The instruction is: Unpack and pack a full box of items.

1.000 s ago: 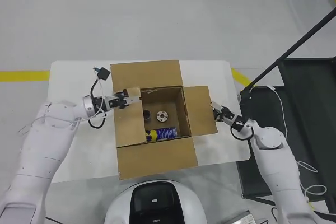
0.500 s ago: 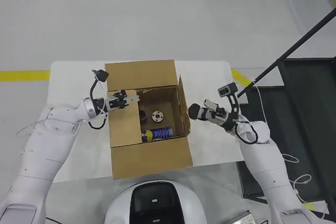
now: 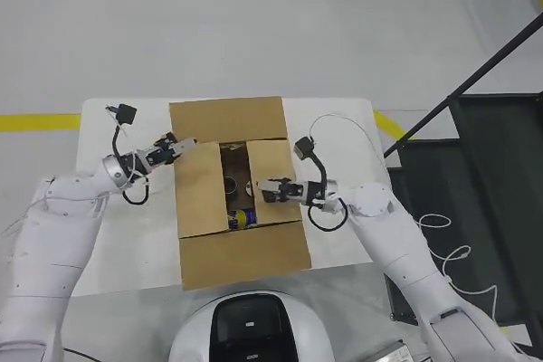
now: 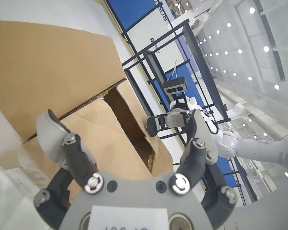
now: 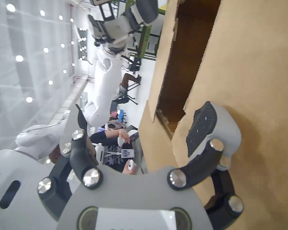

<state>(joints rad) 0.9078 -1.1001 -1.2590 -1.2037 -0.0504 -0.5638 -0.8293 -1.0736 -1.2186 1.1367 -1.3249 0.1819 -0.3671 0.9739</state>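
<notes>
White table [image 3: 344, 127] is holding the cardboard box [image 3: 226, 122]. Right gripper [image 3: 270, 190], fingers spread, is resting on its right flap [image 3: 271, 163]. Left gripper [image 3: 174, 147], also spread, is hovering beside its left flap [image 3: 199, 195]. Pressing both flaps down evenly seems best.

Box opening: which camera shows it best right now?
Top view: it looks straight down the opening to the items inside. Both wrist views see it obliquely, as a dark slot between flaps.
</notes>
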